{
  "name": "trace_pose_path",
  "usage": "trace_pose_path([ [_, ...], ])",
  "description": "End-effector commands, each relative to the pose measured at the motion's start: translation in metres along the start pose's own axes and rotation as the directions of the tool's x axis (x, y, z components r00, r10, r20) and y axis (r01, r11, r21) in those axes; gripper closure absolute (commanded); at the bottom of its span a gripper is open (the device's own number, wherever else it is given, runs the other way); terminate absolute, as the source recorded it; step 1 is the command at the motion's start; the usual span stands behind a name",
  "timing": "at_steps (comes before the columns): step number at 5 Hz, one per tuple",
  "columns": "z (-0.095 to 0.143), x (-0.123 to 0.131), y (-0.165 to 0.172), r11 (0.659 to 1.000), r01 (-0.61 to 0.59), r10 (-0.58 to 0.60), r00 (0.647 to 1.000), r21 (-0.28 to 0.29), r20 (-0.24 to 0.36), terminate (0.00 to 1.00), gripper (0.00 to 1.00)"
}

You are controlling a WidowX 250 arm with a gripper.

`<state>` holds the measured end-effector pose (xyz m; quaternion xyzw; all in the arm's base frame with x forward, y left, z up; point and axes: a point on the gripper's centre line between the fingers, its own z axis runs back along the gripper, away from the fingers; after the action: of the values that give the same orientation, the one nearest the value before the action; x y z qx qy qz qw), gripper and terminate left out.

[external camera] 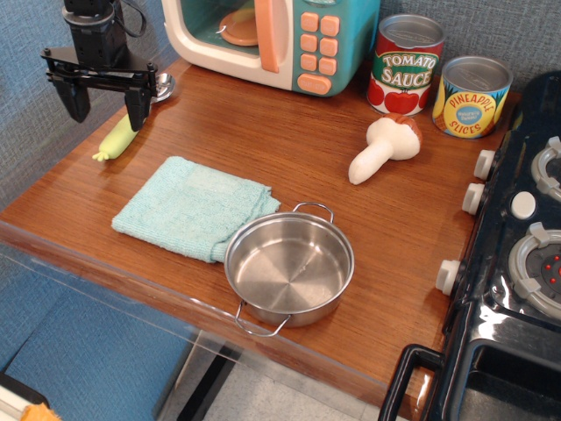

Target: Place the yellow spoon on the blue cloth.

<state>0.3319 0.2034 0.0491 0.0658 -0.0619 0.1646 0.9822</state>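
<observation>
Black, our pincer hangs spread wide, gripping nothing, above the yellow spoon at ten o'clock from the blue cloth.

The robot's body is black all over, with a matte finish. The gripper has a wide flat crossbar, and 2 straight fingers hang from its ends, each one thick and narrowing a little toward a blunt tip. Above the middle of the crossbar sits a blocky, box-like wrist housing, also black. A thin black cable makes a loop at the right side of this housing. Small black screws can be seen at the ends of the crossbar.
</observation>
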Motion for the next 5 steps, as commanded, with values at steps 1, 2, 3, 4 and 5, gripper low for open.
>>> trace_pose_path([
  [1, -0.015, 0.008, 0.018, 0.996, 0.077, -0.074, 0.993, 0.033, -0.096, 0.0, 0.0],
  [2, -0.02, 0.011, 0.017, 0.995, 0.079, -0.069, 0.985, 0.06, -0.156, 0.0, 0.0],
  [3, -0.018, 0.011, 0.014, 0.994, 0.086, -0.074, 0.985, 0.072, -0.155, 0.0, 1.0],
  [4, -0.011, 0.01, 0.01, 0.995, 0.075, -0.068, 0.991, 0.06, -0.115, 0.0, 1.0],
  [5, 0.018, 0.006, 0.001, 0.991, 0.081, -0.067, 0.989, 0.106, -0.129, 0.0, 1.0],
])
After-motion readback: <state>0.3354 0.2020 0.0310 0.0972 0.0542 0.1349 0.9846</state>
